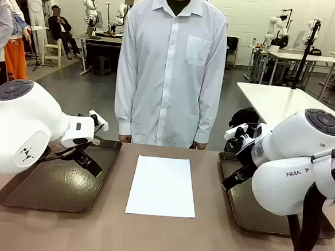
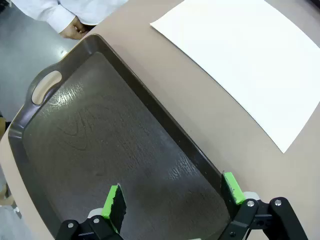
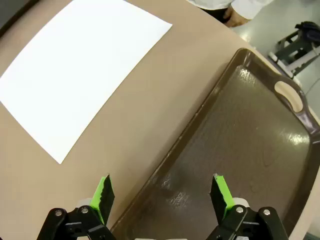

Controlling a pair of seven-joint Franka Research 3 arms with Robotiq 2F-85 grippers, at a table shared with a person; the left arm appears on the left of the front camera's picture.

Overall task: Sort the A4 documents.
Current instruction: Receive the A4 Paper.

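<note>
A white A4 document [image 1: 162,186] lies flat on the brown table between two dark brown trays; it also shows in the left wrist view [image 2: 250,60] and the right wrist view [image 3: 75,70]. My left gripper [image 1: 90,163] [image 2: 172,197] hovers open over the left tray [image 1: 19,192] [image 2: 100,135], holding nothing. Over the inner edge of the right tray [image 1: 247,217] [image 3: 240,145] my right gripper [image 1: 235,179] [image 3: 160,192] hangs open with nothing between its fingers. Whether the sheet is one or a stack I cannot tell.
A person in a white shirt [image 1: 170,68] stands at the far side of the table, hands [image 1: 124,138] at the edge. Each tray has a handle cutout [image 2: 46,86] [image 3: 290,95]. Bare tabletop [image 1: 148,239] runs along the near edge.
</note>
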